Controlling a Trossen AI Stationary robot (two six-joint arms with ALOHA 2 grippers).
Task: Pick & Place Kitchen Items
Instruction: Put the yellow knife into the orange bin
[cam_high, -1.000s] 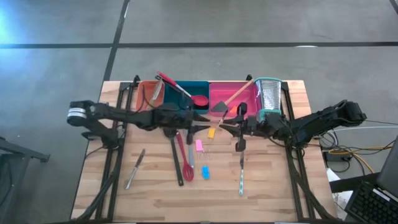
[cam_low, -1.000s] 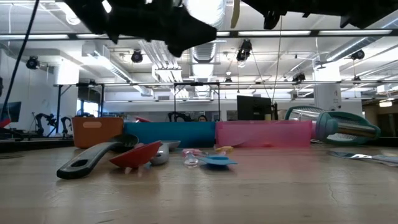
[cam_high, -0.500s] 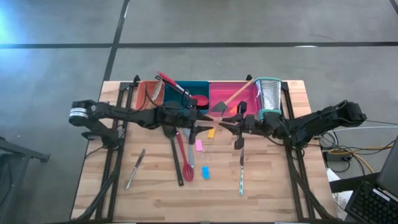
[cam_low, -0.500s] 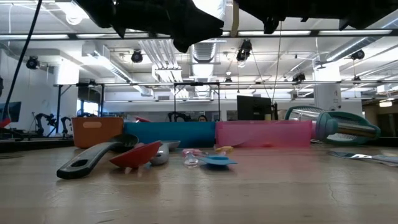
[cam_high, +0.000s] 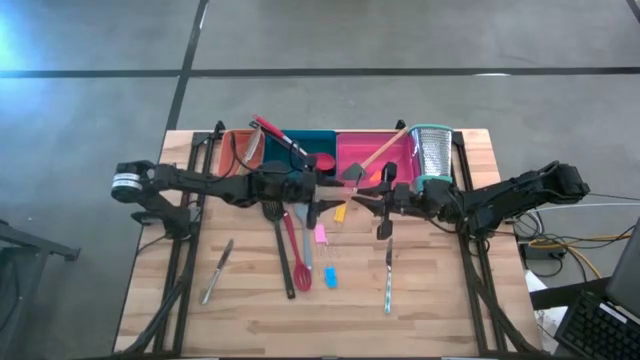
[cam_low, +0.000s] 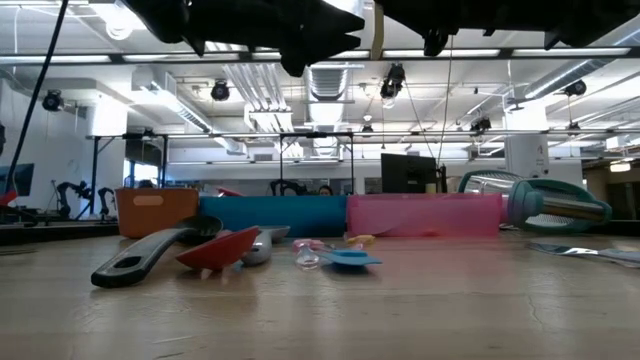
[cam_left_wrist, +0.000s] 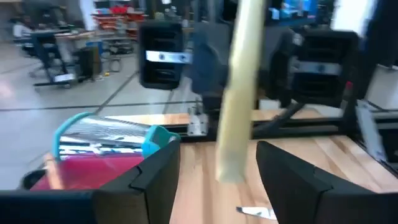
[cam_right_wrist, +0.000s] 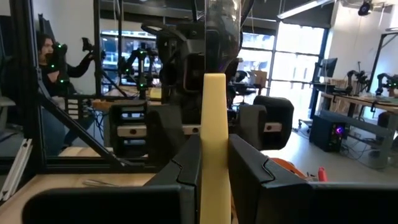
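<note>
A pale wooden stick-like utensil (cam_right_wrist: 214, 124) stands upright in the air over the middle of the table, also seen in the low view (cam_low: 378, 30). My right gripper (cam_high: 365, 197) reaches in from the table's right and is shut on it. My left gripper (cam_high: 335, 190) comes level from the table's left and is open. Its two fingers (cam_left_wrist: 155, 174) stand on either side of the stick's lower end (cam_left_wrist: 230, 171) without touching it. Other kitchen items lie on the table below: a black spatula and a red spoon (cam_high: 292, 250), a knife (cam_high: 217, 270), and small yellow (cam_high: 340, 212), pink (cam_high: 320, 233) and blue (cam_high: 330, 277) tools. My right gripper pinches the stick's shaft (cam_right_wrist: 214, 149) between its two fingers (cam_right_wrist: 183, 171). The fingers lie level, come from the table's right and cross the stick. The stick stands upright, its top end (cam_right_wrist: 214, 78) above the fingers and its lower end hanging free, clear of the table.
Orange (cam_high: 238, 150), teal (cam_high: 300, 142) and pink (cam_high: 372, 150) trays line the far edge, some with utensils in them. A metal grater with teal trim (cam_high: 432, 155) lies at their right. A slim tool (cam_high: 388, 280) lies near the front right. A person (cam_right_wrist: 46, 56) is in the room behind.
My left gripper has spread its fingers away from the stick and risen a little. The stick stays upright in my right gripper, which has kept still.
</note>
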